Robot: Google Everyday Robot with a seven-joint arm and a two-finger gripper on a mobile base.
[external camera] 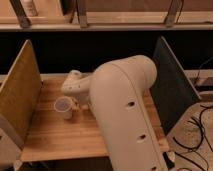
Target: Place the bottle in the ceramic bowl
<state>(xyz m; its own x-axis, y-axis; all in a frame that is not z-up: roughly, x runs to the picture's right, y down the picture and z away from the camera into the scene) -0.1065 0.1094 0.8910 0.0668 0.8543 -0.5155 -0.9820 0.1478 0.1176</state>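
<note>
One pincer (77,103), jaws wide, low beside translucent cup (63,107) on wooden table (55,137); bottle hidden behind arm (125,110).

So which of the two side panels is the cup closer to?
The tan panel; the dark panel stands across the table, beyond the arm. The gripper sits just beside the cup.

A thick white arm (125,110) rises from the lower right and bends leftward, narrowing to a rounded wrist (74,85) left of centre. The gripper (79,103) hangs just beneath the wrist, pointing down and largely hidden by it, its fingers spread wide.
</note>
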